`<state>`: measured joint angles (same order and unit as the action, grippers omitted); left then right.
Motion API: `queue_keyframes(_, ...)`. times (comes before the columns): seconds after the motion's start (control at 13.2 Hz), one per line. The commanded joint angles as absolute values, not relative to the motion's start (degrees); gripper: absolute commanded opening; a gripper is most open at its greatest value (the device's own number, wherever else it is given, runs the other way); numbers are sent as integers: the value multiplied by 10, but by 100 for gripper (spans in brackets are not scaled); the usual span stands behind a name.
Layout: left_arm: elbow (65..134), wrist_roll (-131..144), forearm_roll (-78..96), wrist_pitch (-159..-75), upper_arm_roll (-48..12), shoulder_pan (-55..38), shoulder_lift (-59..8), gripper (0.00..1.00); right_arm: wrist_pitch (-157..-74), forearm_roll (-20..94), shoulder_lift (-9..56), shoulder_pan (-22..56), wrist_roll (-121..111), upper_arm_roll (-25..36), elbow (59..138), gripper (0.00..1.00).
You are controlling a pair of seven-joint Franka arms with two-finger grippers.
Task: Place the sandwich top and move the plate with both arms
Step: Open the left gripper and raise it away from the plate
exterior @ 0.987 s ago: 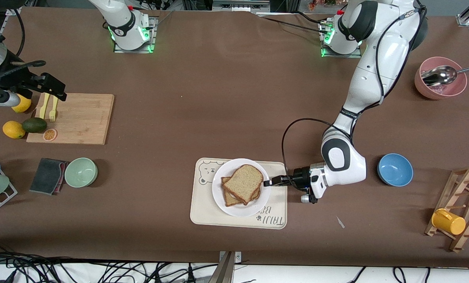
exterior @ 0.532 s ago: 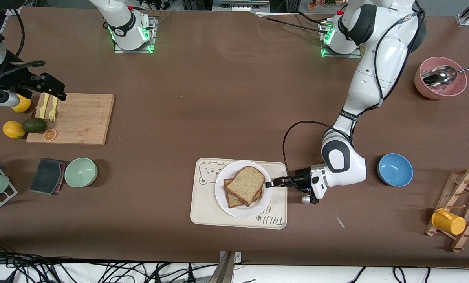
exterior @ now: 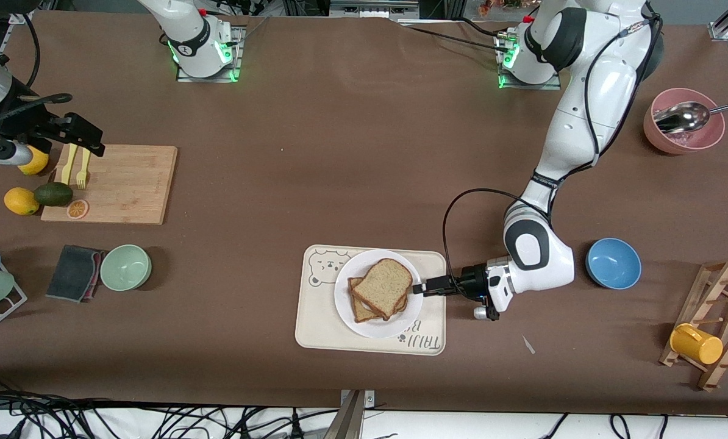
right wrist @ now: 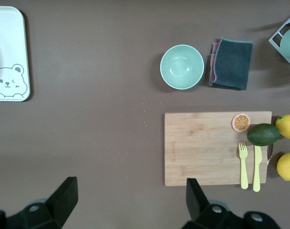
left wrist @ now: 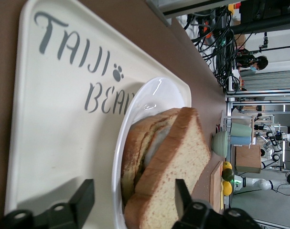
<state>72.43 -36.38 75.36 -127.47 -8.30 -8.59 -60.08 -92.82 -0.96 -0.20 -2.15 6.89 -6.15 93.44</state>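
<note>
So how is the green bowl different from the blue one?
The green bowl is pale mint and sits beside a dark cloth toward the right arm's end of the table. The blue bowl is brighter and sits toward the left arm's end, close to that arm. Both are round, upright and look empty.

The plate (exterior: pixel 373 323) sits on the tray (exterior: pixel 315 332), and the sandwich top (exterior: pixel 385 283) lies on the lower slice (exterior: pixel 359 308) on that plate. The left gripper (exterior: pixel 422 288) is at the plate's rim toward the left arm's end. The right gripper (exterior: pixel 92 141) hangs over the cutting board (exterior: pixel 129 183), where a fork (exterior: pixel 82 167) lies.
</note>
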Motion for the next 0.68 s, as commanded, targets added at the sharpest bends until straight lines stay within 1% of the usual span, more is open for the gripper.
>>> queue_keyframes(0.0,724,-334,706,-1253,-83,-80,-574,100,-918,-2,0,-30,82,-72,925,100)
queue_keyframes(0.23,721,-263,599,-1205,-83,-63,-537,100,-911,-3,0,-30,82,-72,925,100)
queue_keyframes(0.46,721,-226,458,-1192,-83,-62,-498,100,-911,-3,0,-30,83,-72,925,100)
queue_keyframes(0.61,722,-179,363,-1160,-83,-62,-471,100,-911,-3,0,-30,82,-72,924,100)
